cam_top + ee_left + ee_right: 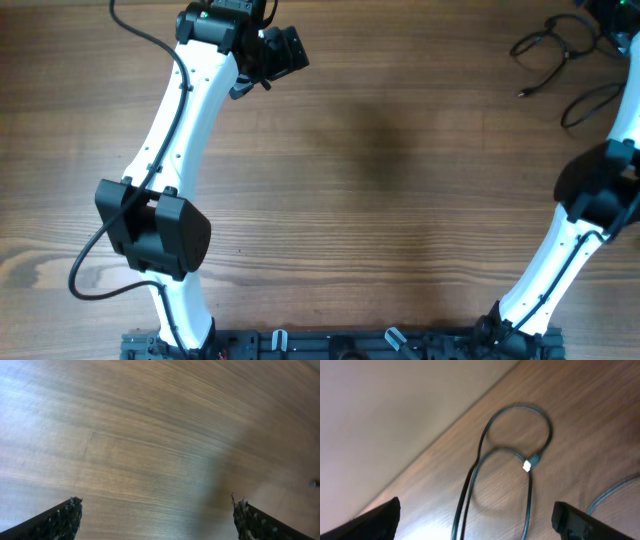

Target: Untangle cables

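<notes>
Picking one strand cleanly is what this step needs, I judge: the cables lie looped on the table, one loop closing right at the light plug. I would come down on the single strand beyond that plug, away from the doubled run just left of it. Which strand lies on top there I cannot quite tell, as the view is soft. The right gripper hovers above the plug, tilted, fingers spread wide, holding nothing. The left gripper is well apart from the plug, arm stretched forward, fingers likewise wide and empty.
</notes>
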Controlling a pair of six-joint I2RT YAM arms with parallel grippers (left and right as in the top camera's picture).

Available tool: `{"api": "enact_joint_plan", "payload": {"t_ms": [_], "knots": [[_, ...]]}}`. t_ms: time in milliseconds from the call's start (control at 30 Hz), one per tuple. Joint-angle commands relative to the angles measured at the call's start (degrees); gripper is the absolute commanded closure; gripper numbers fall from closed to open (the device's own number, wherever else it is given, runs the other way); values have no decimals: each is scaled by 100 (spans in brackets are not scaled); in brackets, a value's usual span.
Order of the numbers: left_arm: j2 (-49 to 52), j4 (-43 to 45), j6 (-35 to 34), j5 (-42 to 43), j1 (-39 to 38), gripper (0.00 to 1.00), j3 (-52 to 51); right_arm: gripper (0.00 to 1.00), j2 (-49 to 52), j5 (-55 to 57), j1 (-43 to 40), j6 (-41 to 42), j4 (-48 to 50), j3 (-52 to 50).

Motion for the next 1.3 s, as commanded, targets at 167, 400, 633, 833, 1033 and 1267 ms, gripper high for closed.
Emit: {"api": "enact_joint_plan", "payload": {"t_ms": [167, 400, 633, 833, 1033, 1267], "knots": [[-911, 81, 601, 286, 361, 0, -28, 0, -2363, -804, 455, -444, -1333, 72], [-1788, -127, 358, 284, 485, 0, -31, 1, -3084, -745, 1993, -1497, -2498, 70], [-1751, -551, 356, 350, 485, 0, -39, 1, -3101, 909, 3348, -1488, -3198, 70], [-1751, -551, 356, 350, 485, 0, -37, 0, -3143, 885, 3477, -1322, -3401, 70], [-1751, -551, 356, 350, 485, 0, -37, 0, -3141, 887, 3477, -1327, -3510, 59], [-1751, -551, 356, 350, 485, 0, -39, 0, -3141, 887, 3477, -1331, -3591, 59]]}}
